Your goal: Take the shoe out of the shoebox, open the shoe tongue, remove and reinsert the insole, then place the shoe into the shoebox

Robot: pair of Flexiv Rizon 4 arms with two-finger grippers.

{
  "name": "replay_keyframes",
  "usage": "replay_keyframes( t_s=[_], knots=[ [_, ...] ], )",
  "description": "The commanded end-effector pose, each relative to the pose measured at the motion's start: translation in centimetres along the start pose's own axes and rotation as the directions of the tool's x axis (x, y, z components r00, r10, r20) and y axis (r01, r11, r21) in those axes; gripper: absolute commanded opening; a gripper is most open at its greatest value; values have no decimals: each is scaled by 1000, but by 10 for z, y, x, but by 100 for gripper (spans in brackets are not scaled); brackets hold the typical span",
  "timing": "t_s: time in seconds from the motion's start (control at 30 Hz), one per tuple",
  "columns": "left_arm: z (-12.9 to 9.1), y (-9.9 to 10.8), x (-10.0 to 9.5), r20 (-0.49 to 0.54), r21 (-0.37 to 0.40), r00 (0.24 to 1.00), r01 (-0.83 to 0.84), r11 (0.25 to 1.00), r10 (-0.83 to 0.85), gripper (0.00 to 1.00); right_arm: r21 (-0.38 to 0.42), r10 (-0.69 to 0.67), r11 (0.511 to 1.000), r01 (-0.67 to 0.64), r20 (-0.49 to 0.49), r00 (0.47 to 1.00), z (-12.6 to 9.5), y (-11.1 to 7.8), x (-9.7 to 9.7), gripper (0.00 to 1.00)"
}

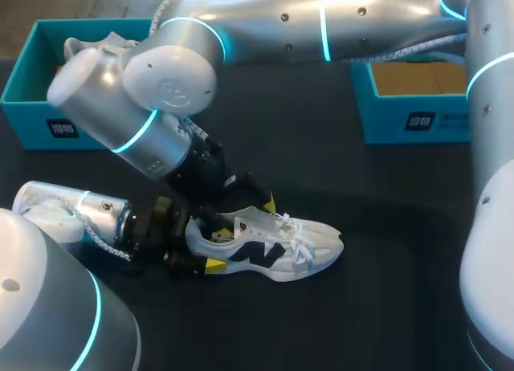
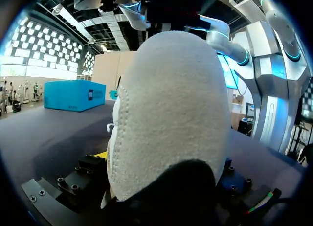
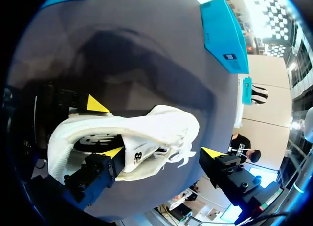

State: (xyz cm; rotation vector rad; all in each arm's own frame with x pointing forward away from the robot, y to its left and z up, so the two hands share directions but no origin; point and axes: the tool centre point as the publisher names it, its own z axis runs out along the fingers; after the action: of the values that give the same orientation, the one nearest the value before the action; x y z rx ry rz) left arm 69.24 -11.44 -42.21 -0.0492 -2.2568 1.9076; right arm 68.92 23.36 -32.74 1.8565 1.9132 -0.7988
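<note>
A white shoe (image 1: 277,246) with dark side marks lies on its sole on the black table, toe to the right. My left gripper (image 1: 210,242) comes in low from the left and is shut on the shoe's heel (image 2: 171,113), which fills the space between its fingers (image 2: 85,174). One of its yellow tips (image 1: 215,264) rests against the sole's near side. My right arm reaches across from the right. Its gripper (image 3: 161,151) hangs open just over the shoe's mouth and tongue (image 3: 146,138), one finger by the collar, the other past the laces.
An open teal shoebox (image 1: 28,94) stands at the back left, partly hidden by my right arm. A second teal box part (image 1: 409,114) with a brown inside stands at the back right. Bare black table lies in front of and to the right of the shoe.
</note>
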Motion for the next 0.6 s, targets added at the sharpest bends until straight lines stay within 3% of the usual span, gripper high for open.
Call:
replay_keyframes(
  t_s=[0.03, 0.6],
  knots=[
    [1, 2, -2, 2, 0, 1000, 0, 1000, 0, 0, 5, 623, 782, -623, -31, 781, 6, -6, -6, 100],
    [1, 2, -2, 2, 0, 1000, 0, 1000, 0, 0, 32, 615, 788, -615, -102, 782, 16, -8, -22, 100]
  ],
)
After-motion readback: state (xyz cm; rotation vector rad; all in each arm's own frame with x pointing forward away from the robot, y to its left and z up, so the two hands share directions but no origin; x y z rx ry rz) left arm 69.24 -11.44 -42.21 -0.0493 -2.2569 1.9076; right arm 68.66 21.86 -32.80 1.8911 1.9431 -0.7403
